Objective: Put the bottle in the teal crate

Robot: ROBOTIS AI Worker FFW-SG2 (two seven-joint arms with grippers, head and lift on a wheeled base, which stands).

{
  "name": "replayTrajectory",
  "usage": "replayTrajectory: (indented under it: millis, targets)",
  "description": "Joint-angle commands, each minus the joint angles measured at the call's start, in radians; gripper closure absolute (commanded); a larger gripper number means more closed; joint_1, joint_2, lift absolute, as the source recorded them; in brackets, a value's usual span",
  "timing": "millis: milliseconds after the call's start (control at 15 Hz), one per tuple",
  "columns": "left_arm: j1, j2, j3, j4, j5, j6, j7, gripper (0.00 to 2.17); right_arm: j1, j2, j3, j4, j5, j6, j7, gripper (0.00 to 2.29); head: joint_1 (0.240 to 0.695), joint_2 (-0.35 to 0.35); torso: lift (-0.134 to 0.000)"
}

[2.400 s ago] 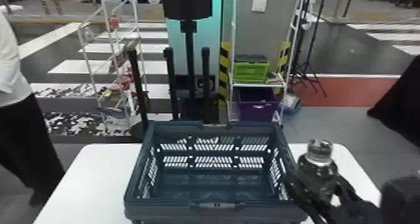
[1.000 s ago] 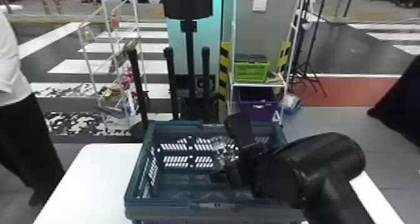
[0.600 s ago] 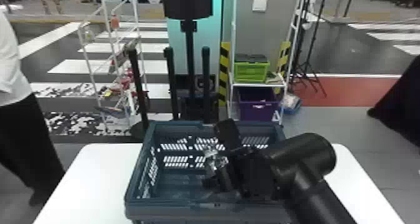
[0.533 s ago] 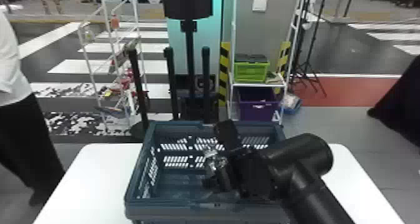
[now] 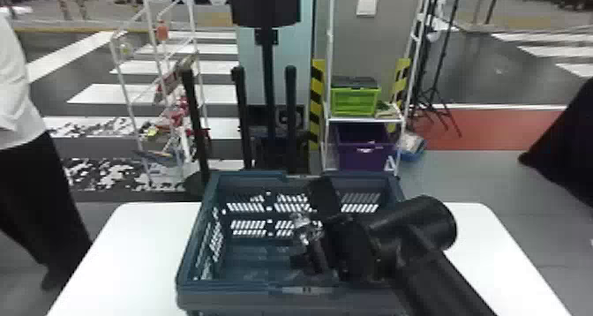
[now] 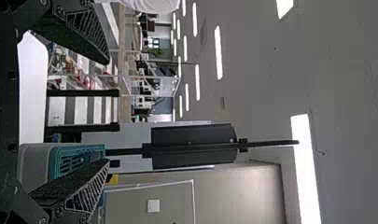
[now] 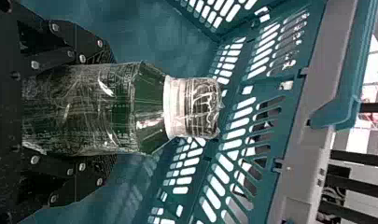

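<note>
My right gripper (image 5: 317, 235) is over the teal crate (image 5: 247, 297), low within its walls, with the clear bottle (image 5: 306, 231) between its fingers. In the right wrist view the right gripper (image 7: 91, 109) is shut on the body of the bottle (image 7: 107, 109), whose wrapped cap end stands free, and the slotted walls of the crate (image 7: 289, 140) are around it. Whether the bottle touches the crate floor I cannot tell. My left gripper (image 6: 95, 109) stands open, parked beside the crate (image 6: 77, 156), nothing between its fingers.
The crate stands on a white table (image 5: 132, 249). Beyond the table are a black stand (image 5: 269, 72), a white wire rack (image 5: 154, 72) and a shelf holding a green box (image 5: 355, 99) and a purple bin (image 5: 364, 149).
From the right side of the table, my right arm has swung left with the bottle, bringing it over and into the crate. Over the last half second it has hardly moved.
</note>
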Motion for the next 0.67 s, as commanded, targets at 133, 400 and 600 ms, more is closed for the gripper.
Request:
replayTrajectory:
  millis: [133,400,600]
  targets:
    - [-0.005,0.0,0.0,-0.012,-0.002,0.027,0.0,0.14,-0.003,0.001,-0.005,0.011,-0.005,-0.013,0.009,0.15,0.499,0.0,0.0]
    - [-0.002,-0.002,0.0,-0.019,-0.006,0.037,0.0,0.14,0.002,0.001,-0.011,-0.011,-0.011,-0.013,0.009,0.0,0.499,0.0,0.0]
    - [0.007,-0.003,0.0,-0.027,-0.009,0.034,0.005,0.14,0.038,0.001,-0.025,-0.098,-0.014,-0.016,0.008,0.02,0.499,0.0,0.0]
